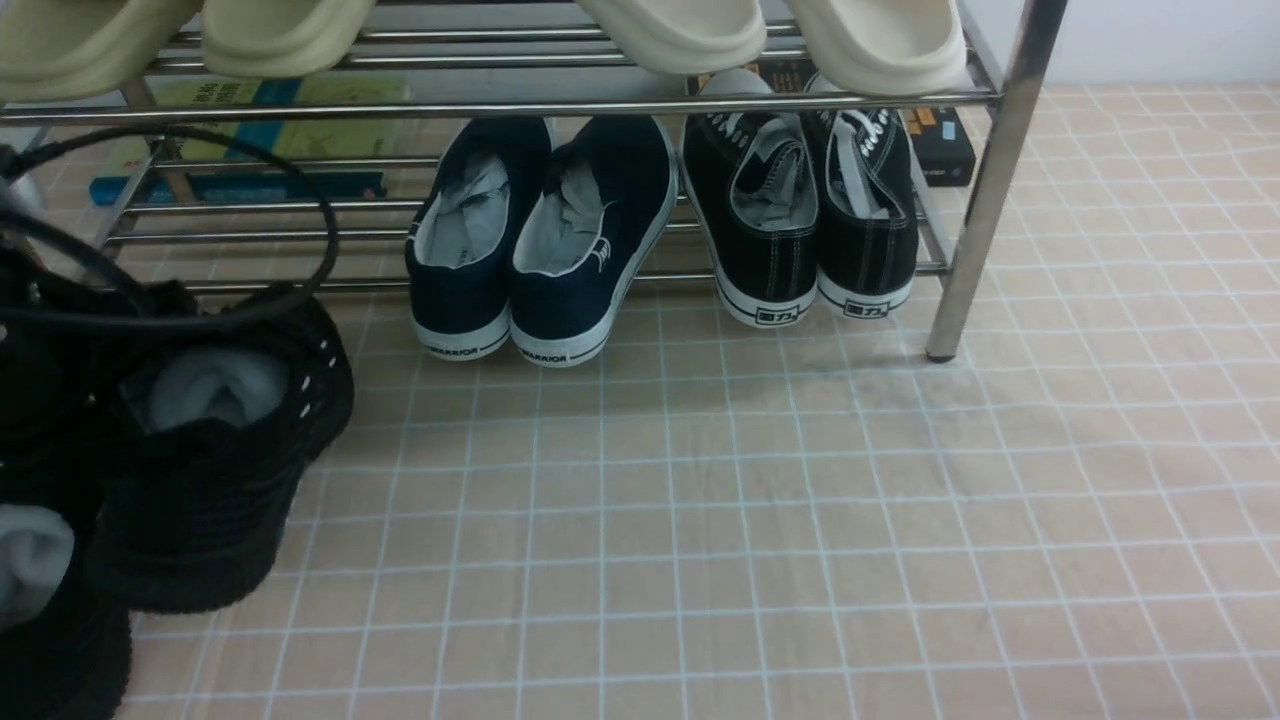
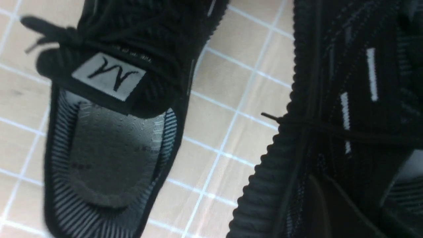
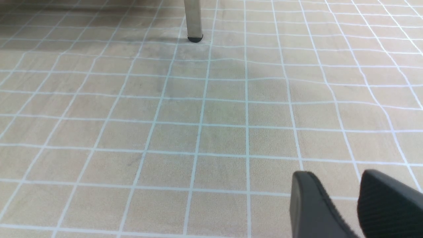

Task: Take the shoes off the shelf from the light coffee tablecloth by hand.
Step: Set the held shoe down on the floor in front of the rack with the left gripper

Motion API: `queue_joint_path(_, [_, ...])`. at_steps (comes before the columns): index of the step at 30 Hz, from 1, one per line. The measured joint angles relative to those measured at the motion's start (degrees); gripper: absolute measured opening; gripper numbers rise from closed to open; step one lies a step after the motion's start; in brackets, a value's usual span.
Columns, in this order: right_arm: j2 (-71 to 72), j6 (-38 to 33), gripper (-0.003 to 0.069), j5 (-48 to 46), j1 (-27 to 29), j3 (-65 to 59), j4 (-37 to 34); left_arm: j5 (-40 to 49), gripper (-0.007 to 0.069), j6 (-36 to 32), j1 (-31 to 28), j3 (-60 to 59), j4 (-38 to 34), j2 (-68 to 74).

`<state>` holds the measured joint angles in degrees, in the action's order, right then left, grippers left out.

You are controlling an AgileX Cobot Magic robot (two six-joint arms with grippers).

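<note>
The two black knit shoes are off the shelf [image 1: 992,190] at the near left, one held above the light coffee tablecloth [image 1: 800,550] by my left gripper. One shoe [image 1: 220,470] shows grey stuffing; the other [image 1: 50,610] sits nearer, at the frame's corner. My left arm [image 1: 70,320] hangs over them. In the left wrist view one shoe [image 2: 333,109] with white dashes fills the side by my left gripper [image 2: 322,185], which is shut on its knit upper. The other shoe [image 2: 112,142], with an M tongue label, lies apart. My right gripper [image 3: 335,180] hovers open over bare cloth.
A navy WARRIOR pair [image 1: 540,240] and a black canvas lace-up pair [image 1: 810,215] sit on the lower tier. Cream slippers [image 1: 680,35] rest on the upper rails. Books [image 1: 250,140] lie behind the rack. A shelf leg [image 3: 194,19] stands ahead of my right gripper.
</note>
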<state>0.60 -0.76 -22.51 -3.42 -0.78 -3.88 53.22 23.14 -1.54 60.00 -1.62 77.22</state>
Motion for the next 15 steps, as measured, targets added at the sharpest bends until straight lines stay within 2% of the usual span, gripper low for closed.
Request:
queue_joint_path(7, [0.0,0.0,0.0239,0.0,0.0,0.0,0.0,-10.2,0.0011,2.4,0.0,-9.0,0.4,0.0])
queue_joint_path(15, [0.0,0.0,0.0239,0.0,0.0,0.0,0.0,-11.6,0.0011,2.6,0.0,-10.7,0.8,0.0])
